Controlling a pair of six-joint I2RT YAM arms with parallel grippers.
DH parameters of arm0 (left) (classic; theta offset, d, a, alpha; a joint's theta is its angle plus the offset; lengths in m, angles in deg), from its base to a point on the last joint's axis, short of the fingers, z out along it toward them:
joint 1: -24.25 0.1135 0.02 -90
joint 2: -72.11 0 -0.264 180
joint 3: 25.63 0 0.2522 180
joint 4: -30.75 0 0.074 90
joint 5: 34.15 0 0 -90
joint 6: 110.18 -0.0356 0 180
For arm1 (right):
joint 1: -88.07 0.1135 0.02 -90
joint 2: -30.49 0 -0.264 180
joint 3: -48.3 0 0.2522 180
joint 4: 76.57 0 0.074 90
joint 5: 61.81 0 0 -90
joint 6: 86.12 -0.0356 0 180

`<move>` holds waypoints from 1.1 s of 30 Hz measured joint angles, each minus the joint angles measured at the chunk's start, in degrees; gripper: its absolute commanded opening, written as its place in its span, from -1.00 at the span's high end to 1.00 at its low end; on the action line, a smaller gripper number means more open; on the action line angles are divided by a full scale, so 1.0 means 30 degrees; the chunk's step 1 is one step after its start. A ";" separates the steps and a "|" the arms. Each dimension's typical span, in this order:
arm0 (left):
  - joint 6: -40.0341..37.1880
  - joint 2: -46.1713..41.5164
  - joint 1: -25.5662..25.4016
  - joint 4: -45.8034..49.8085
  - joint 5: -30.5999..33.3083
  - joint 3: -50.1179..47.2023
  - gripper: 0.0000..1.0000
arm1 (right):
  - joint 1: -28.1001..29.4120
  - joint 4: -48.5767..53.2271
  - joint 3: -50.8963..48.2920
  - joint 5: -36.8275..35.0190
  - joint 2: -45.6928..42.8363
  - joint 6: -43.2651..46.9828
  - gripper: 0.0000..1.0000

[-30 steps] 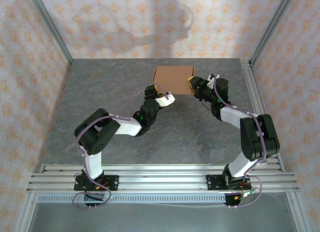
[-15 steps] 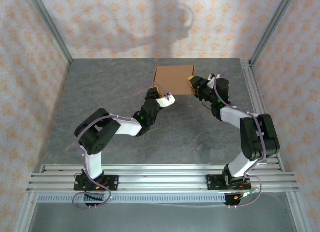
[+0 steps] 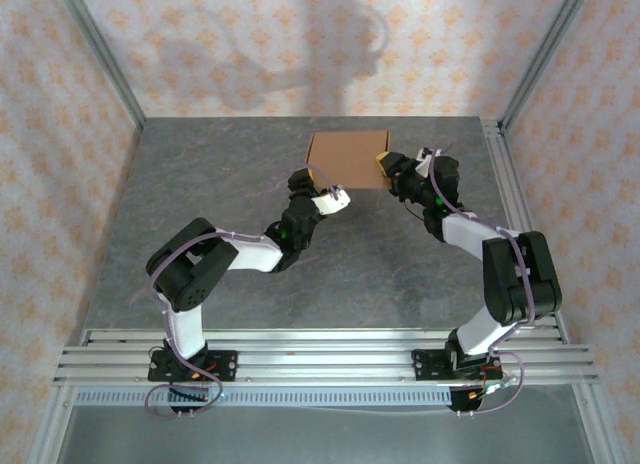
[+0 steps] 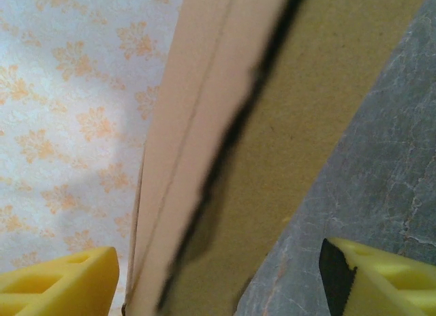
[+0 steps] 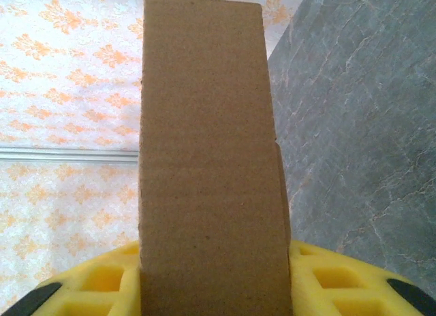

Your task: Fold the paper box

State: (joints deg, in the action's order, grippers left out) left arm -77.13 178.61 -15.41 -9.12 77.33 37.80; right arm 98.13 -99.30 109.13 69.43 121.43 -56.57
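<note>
The paper box (image 3: 348,156) is held above the counter (image 3: 250,184) with the back wall (image 3: 250,54) close behind it, and it looks largely formed. At its near right corner the right gripper (image 3: 385,165) has its jaws clamped on one panel. At its near left corner the left gripper (image 3: 322,184) holds its jaws wide around an edge where a dark seam gapes. That flap probably needs pressing shut.

Black-and-white arms (image 3: 250,254), purple cables (image 3: 152,272) (yellow fingers (image 4: 395,282)).
</note>
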 measured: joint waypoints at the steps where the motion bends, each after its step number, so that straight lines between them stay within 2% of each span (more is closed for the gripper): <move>1: -0.0131 0.0000 0.0000 -0.0182 -0.0007 -0.0036 -0.74 | 0.0000 0.0124 0.0000 0.0007 -0.0109 0.0000 0.27; 6: -0.0044 -0.0444 0.0000 -0.0780 -0.0393 -0.1071 -0.99 | -0.0321 0.0670 0.0000 0.0080 -0.0503 0.0029 0.27; 13: 0.2339 -0.4758 0.0204 0.0699 -0.1698 -0.3016 -1.00 | -0.1304 0.1479 -0.0015 0.0066 -0.0918 0.0153 0.27; 18: 0.5472 -0.7118 0.1690 0.1268 -0.3330 -0.3861 -1.00 | -0.1632 0.2047 -0.0015 0.0087 -0.1457 0.0240 0.27; 21: 0.9245 -0.7774 0.3745 0.2725 -0.5115 -0.3891 -1.00 | -0.1727 0.2222 -0.0015 0.0146 -0.1690 0.0444 0.27; 26: 1.7165 -0.8386 0.6972 0.5668 -0.7796 -0.2885 -1.00 | -0.1749 0.2455 -0.0015 0.0423 -0.1807 0.0729 0.27; 30: 2.2382 -0.8255 0.7890 0.7614 -1.0156 -0.1195 -1.00 | -0.1749 0.2455 -0.0015 0.0663 -0.1858 0.0816 0.27; 33: 2.4640 -0.7941 0.8167 0.8364 -1.1431 -0.0342 -1.00 | -0.1749 0.2514 -0.0015 0.0845 -0.1931 0.0954 0.28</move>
State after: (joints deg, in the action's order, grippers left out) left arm -3.21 154.78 9.09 15.97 43.04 36.77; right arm 92.89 -91.76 109.08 71.96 115.64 -53.70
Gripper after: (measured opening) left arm 0.998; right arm 0.409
